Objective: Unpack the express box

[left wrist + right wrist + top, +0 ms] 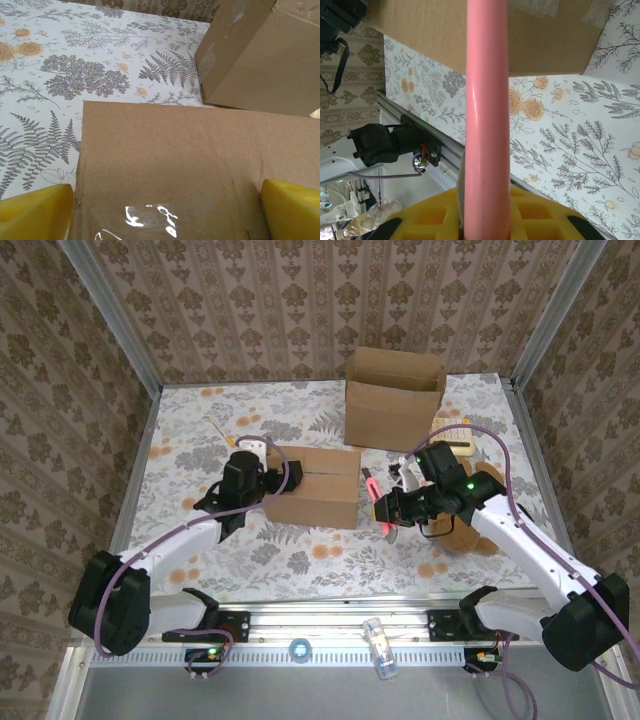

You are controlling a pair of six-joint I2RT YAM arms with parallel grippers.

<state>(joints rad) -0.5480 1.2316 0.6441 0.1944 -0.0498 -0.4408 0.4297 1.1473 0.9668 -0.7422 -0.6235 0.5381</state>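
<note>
Two cardboard boxes (pixel 318 488) (pixel 392 400), one pink tool (pixel 378 510).

L tool (pixel 284 474) wide open; R tool (pixel 392 508) clamped on pink handle (pixel 487 125).

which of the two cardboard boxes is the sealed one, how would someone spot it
On the floral table, look at the middle. The flat, closed cardboard box lies there, with the pink tool at its right end. Unlike the taller open box behind it, its flaps are shut with clear tape.
</note>
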